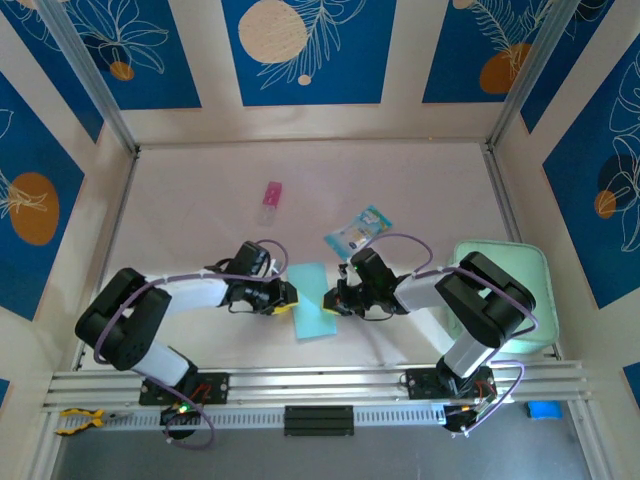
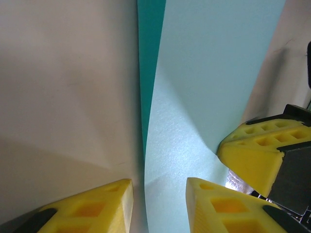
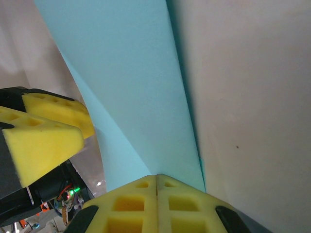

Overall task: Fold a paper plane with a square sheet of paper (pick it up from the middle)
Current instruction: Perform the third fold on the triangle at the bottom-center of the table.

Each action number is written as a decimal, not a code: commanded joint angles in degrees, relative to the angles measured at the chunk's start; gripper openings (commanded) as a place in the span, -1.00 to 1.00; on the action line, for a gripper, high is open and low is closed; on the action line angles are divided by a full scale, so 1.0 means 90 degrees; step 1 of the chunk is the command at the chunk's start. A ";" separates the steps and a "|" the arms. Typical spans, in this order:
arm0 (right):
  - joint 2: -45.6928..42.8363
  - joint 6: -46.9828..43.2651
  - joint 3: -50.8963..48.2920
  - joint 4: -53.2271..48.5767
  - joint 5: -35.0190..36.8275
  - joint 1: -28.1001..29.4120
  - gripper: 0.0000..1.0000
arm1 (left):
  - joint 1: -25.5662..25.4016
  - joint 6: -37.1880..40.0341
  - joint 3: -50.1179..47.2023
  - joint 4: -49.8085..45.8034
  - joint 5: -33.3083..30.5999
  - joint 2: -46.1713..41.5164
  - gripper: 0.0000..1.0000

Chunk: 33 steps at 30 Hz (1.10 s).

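"Left gripper [image 2: 158, 208] first: how were your jaws set?"

"Narrow, but not closed. You had its yellow fingers [image 2: 99, 206] on either side of the near edge of the sheet of paper [image 2: 209, 87], with a gap showing between them. Whether a pad touched the sheet, I could not tell."

"And the right gripper [image 3: 156, 191]?"

"Pressed together, pad to pad, with the sheet running right into the tips (it rose off the table there in a shallow fold), so you had it pinched."

"Where did the sheet lie?"

"On the table [image 1: 200, 210], between your two grippers. It was a narrow blue strip, and each gripper met one long edge, facing the other. A printed packet [image 1: 358, 232] lay just beyond the right gripper, apart from the sheet. A small pink thing [image 1: 270, 201] lay further back, and a pale green pad [image 1: 530, 265] sat at the right, partly behind your right arm."
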 commanded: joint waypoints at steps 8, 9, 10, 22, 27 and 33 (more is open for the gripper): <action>0.0147 0.0105 -0.0114 -0.0507 0.0239 0.0045 -0.88 | -0.0089 -0.0032 0.0224 0.0154 0.0170 0.0304 -0.38; 0.0136 0.0110 -0.0124 -0.0507 0.0250 0.0047 -0.88 | -0.0095 -0.0032 0.0232 0.0143 0.0161 0.0296 -0.39; 0.0137 0.0114 -0.0125 -0.0502 0.0256 0.0047 -0.88 | -0.0090 -0.0032 0.0225 0.0137 0.0160 0.0291 -0.39; 0.0156 0.0107 -0.0125 -0.0468 0.0273 0.0065 -0.87 | -0.0089 -0.0107 0.0101 0.0278 0.0138 0.0164 -0.47; 0.0147 0.0115 -0.0129 -0.0475 0.0290 0.0064 -0.87 | -0.0093 -0.0149 0.0075 0.0366 0.0161 0.0184 -0.47; 0.0117 0.0099 -0.0124 -0.0488 0.0307 0.0064 -0.86 | -0.0091 -0.0162 0.0062 0.0352 0.0112 0.0117 -0.48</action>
